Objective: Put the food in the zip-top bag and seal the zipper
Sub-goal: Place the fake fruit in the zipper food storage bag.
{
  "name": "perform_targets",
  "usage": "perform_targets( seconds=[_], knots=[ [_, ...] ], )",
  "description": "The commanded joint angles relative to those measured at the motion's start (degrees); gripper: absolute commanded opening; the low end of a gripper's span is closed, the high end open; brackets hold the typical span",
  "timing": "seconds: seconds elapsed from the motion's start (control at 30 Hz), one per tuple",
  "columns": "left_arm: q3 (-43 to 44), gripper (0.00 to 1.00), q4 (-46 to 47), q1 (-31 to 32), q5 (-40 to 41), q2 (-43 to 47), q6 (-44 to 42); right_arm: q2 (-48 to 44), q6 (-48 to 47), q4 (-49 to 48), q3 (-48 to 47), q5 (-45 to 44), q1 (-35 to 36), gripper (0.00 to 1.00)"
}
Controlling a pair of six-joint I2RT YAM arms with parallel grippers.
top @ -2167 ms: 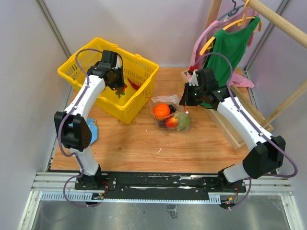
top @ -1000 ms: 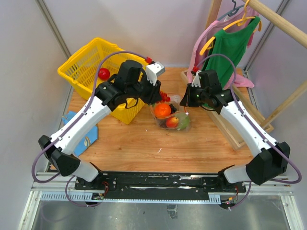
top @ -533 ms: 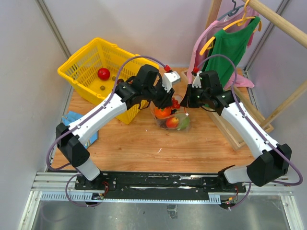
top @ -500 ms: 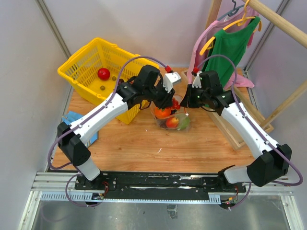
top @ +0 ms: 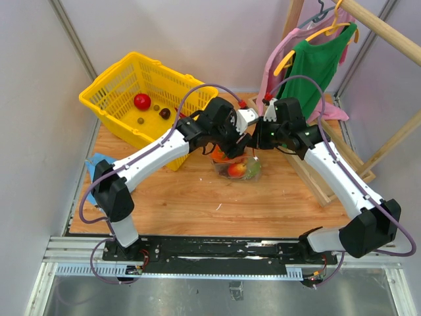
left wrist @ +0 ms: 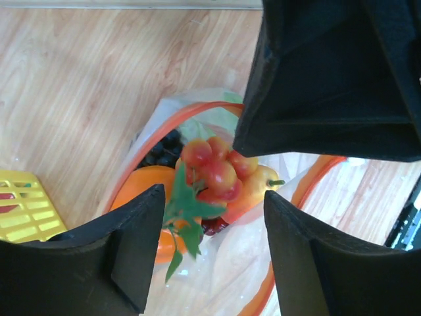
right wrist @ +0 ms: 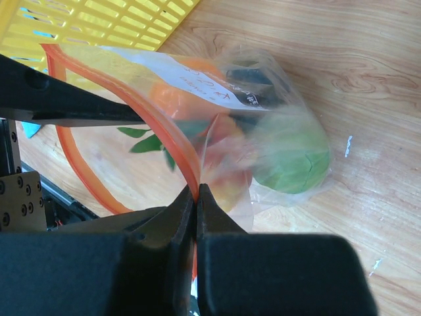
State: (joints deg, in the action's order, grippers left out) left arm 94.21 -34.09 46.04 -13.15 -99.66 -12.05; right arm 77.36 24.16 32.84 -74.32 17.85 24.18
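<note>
Right gripper (right wrist: 196,191), pinched shut on the zipper (right wrist: 151,122), holds the zip-top bag (right wrist: 283,125) open-mouthed on the counter (top: 197,197). The left gripper (left wrist: 212,204) hovers above, jaws apart, clear of the leafy red fruit cluster (left wrist: 214,168) lying inside.

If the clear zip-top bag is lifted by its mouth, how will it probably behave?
Likely floppy: the bag is thin, creased film, folding where the right hand pinches its rim. Probably bottom-heavy, since the green ball and orange lie inside.
</note>
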Motion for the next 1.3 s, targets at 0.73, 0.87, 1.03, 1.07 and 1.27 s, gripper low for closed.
perform_targets(
  seconds=[0.73, 0.87, 1.03, 1.07, 1.27],
  knots=[
    [-2.6, 0.82, 3.1, -0.3, 34.3, 11.2, 9.9, -1.5, -0.6, -0.2, -0.1, -0.9, -0.9, 0.03],
    [-3.3, 0.87, 2.8, -4.6, 35.6, 12.4, 13.0, -1.4, -0.6, -0.3, -0.2, -1.1, -0.9, 0.03],
    [-4.4, 0.99, 3.3, -9.7, 38.1, 13.7, 15.8, -1.0, -0.7, -0.1, -0.7, -1.2, -0.9, 0.03],
    [-4.8, 0.99, 3.6, -10.8, 38.0, 13.8, 15.9, -0.8, -0.8, 0.0, -0.9, -1.1, -0.9, 0.03],
    [-4.4, 0.99, 3.2, -20.1, 34.3, 11.6, 20.5, -0.5, -1.1, 0.3, -1.7, -1.1, -0.9, 0.03]
  ],
)
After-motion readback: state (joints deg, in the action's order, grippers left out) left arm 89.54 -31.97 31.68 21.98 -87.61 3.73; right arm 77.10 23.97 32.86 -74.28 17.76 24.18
